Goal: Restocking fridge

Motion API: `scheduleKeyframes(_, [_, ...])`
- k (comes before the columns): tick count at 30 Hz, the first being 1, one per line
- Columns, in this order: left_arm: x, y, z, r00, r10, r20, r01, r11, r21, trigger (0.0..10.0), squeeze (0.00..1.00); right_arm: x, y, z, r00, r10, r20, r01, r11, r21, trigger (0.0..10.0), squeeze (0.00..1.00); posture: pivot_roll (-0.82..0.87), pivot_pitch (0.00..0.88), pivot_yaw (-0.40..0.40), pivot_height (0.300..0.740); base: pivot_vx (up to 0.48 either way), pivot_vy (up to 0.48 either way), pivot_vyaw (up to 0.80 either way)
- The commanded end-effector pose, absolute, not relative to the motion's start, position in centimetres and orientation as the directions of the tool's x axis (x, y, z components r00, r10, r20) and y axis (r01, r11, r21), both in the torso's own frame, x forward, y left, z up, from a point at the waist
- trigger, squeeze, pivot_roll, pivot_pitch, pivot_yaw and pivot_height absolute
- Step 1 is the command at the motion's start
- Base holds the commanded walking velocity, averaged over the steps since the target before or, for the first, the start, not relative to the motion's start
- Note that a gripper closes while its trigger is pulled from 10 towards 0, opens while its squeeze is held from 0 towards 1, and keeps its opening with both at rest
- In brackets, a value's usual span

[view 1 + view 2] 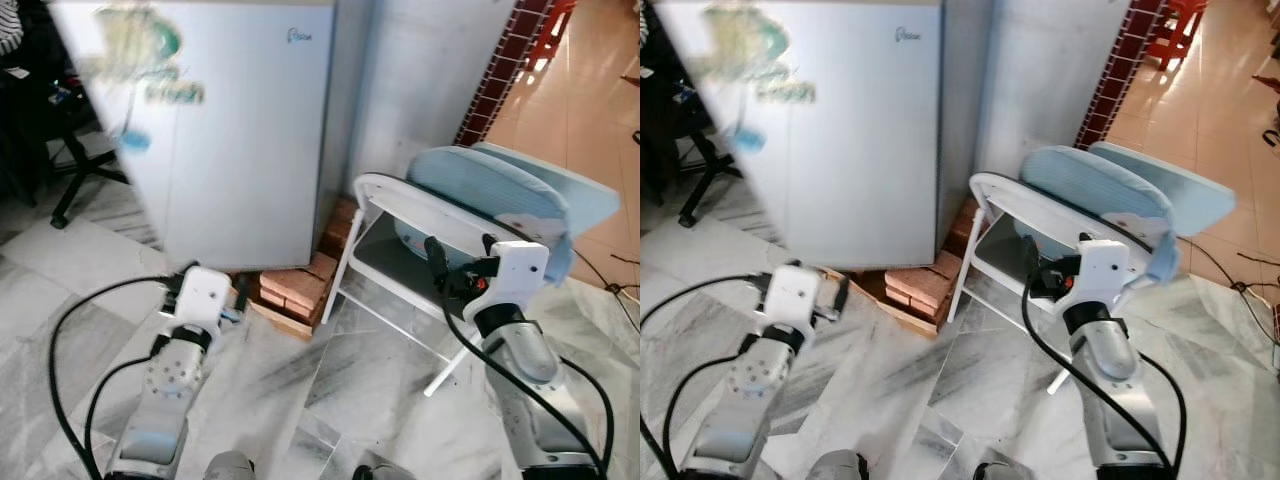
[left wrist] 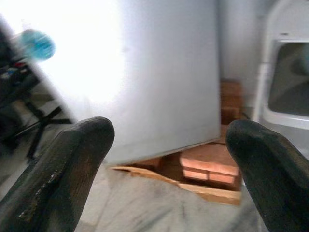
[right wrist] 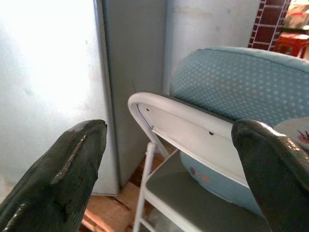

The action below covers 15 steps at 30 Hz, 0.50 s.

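Two silver arms reach forward toward a small white fridge (image 1: pixel 235 140), whose door is closed and whose top edge is cut off by the frame. Blurred green and blue markings on the door cannot be read. The fridge stands on a stack of bricks (image 1: pixel 295 288) and a wooden board, partly hidden under its base. The left tool (image 2: pixel 166 169) hovers low in front of the fridge's bottom edge, its fingers (image 2: pixel 63 174) spread wide with nothing between them. The right tool (image 3: pixel 169 169) is beside the fridge, in front of a white folding chair (image 1: pixel 400 215) that stands just beside the fridge; its fingers are likewise wide apart and hold nothing. Light blue cushions (image 1: pixel 490 195) lie piled on the chair, their far end in view beyond the right arm. Left of the fridge, a dark chair base (image 1: pixel 85 175) shows only in part, smeared by motion.
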<state>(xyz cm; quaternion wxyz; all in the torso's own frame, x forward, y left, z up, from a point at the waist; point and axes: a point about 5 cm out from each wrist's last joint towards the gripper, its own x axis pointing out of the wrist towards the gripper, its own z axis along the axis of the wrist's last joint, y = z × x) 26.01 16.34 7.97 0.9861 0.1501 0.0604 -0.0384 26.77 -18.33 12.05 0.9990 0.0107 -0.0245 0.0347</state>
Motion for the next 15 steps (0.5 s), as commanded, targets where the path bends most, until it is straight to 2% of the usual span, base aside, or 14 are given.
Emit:
scheduleKeyframes(1, [26.2,16.3,8.1,0.991,-0.053,-0.125,0.087,0.955,0.284,10.0,0.0,26.8,-18.0,12.2,0.996,0.044,0.083,-0.045,0.999,0.001,10.0,0.0,0.14,0.069,-0.042,0.74,0.0,0.476,0.0])
scheduleKeyframes(6, [26.5,16.1,8.1,0.99,-0.074,-0.117,0.101,0.963,0.251,10.0,0.0,27.0,-18.1,12.0,0.995,-0.016,0.094,0.013,0.999,0.029,10.0,0.0,0.13,0.064,-0.038,0.74,0.0,0.45,0.0])
scheduleKeyframes(11, [27.2,16.0,9.5,0.998,-0.061,-0.014,0.062,0.973,0.221,10.0,0.0,26.8,-18.2,11.4,0.996,-0.022,0.088,0.021,1.0,0.013,10.0,0.0,0.13,0.058,-0.04,0.74,0.0,0.476,-0.68])
scheduleKeyframes(15, [27.7,15.8,10.5,0.997,-0.066,0.048,0.056,0.981,0.184,10.0,0.0,26.5,-18.4,10.8,0.997,-0.03,0.071,0.03,1.0,0.006,10.0,0.0,0.12,0.057,-0.038,0.74,0.0,0.48,0.0])
